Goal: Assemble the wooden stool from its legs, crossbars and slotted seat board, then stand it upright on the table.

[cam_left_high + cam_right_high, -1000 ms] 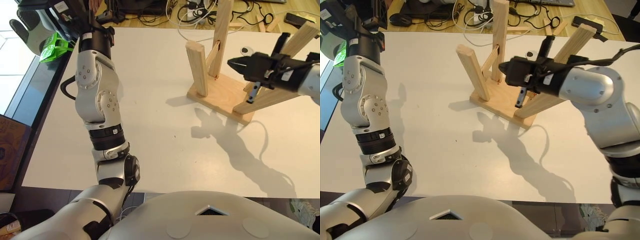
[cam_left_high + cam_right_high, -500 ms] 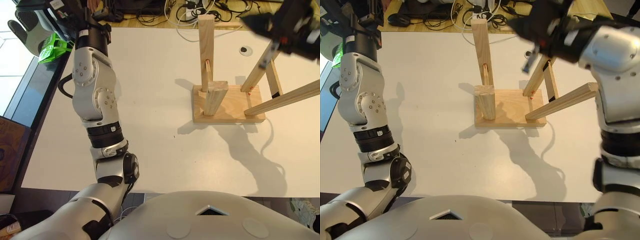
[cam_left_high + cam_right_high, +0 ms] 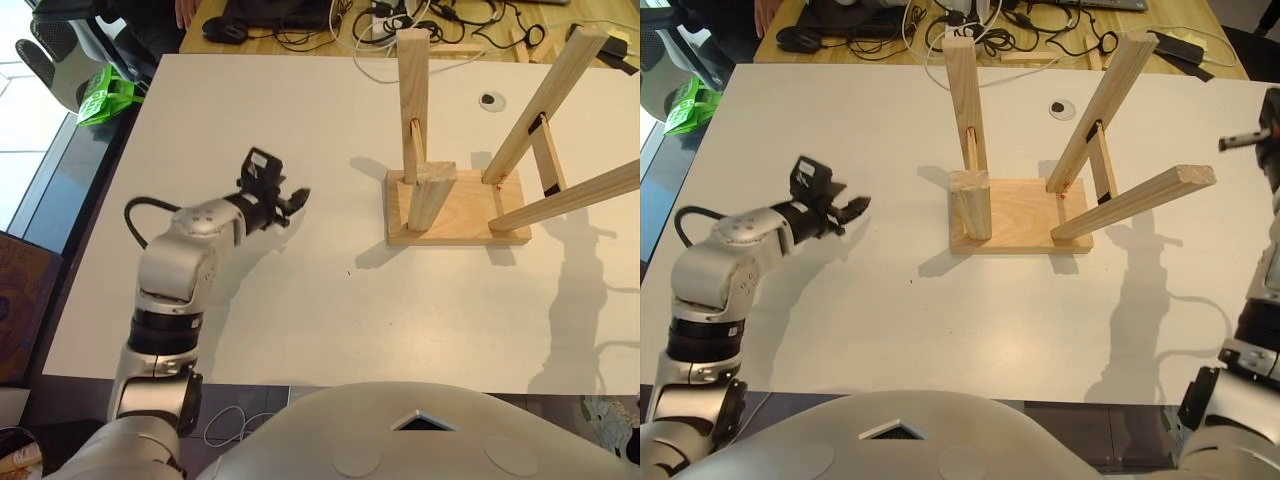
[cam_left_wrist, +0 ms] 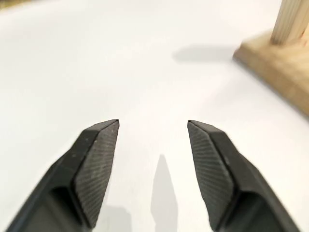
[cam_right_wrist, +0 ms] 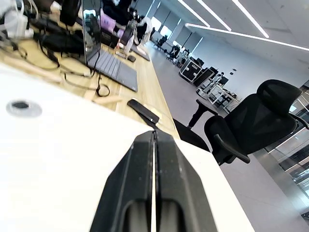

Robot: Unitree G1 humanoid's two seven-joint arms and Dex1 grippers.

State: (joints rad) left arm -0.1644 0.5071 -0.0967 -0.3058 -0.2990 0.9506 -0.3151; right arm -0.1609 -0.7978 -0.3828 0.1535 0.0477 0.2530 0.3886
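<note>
**Item: stool [image 3: 455, 200], inverted.** Right of centre in the head views. The seat board [image 3: 462, 222] lies flat on the desk [image 3: 300, 320], and four legs rise from it. One tall leg [image 3: 412, 95] is near upright, and a second leg [image 3: 432, 195] stands in front of its base. Two slanted legs [image 3: 548, 95] [image 3: 585, 192] lean toward the right edge of the frame. A thin crossbar [image 3: 545, 155] runs down from the upper slanted leg to the lower one.

**Item: left gripper [image 4: 152, 126].** Left of centre in the head views, low over bare desk, well apart from the stool and pointed toward it. Jaws apart, holding nothing.

**Item: right gripper [image 5: 154, 134].** At the right edge of the right eye view, raised and clear of the stool. Jaws pressed together, holding nothing.

**Sundries.** A cable tangle [image 3: 300, 25] lies along the upper edge, with a round grommet [image 3: 490, 99] near the tall leg.

**Step in hand (judged).** Assembly looks finished, but the stool is not yet on its feet, so the turning-over remains.

**Next move (judged).** The left gripper needs to close the gap to the seat board or a near leg. The right gripper would have to open and take a slanted leg. Then both could roll the stool over together. The uneven splay of the legs suggests loose joints, so a grip near the board seems safer.
</note>
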